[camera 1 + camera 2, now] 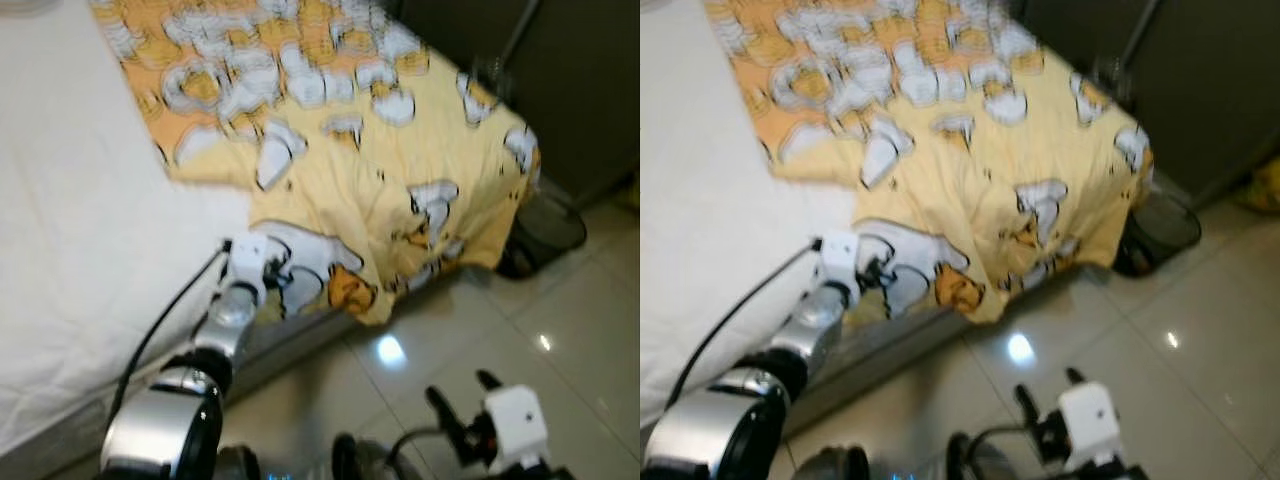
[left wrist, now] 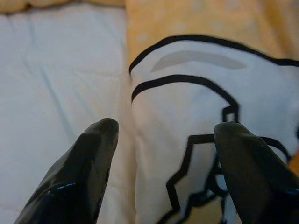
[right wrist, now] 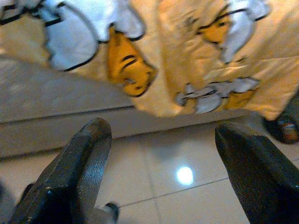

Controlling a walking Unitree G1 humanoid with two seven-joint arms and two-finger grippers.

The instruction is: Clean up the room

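Two grippers in our frames. We see the left gripper reached out to the bed's near edge, fingers spread wide, holding nothing. In the left wrist view its two fingertips straddle the line where the yellow cartoon blanket meets the white sheet; we can't tell if they touch the fabric. We see the blanket lying rumpled over the far and right part of the bed, one corner hanging over the edge toward the tiled floor. Sheet is bare on the robot's left side. We see the right gripper high over the floor in front of the bed, also spread and empty, pointing at the hanging blanket corner. We note a dark mesh bin standing on the floor just beside the blanket's right end. Head views are slightly blurred.
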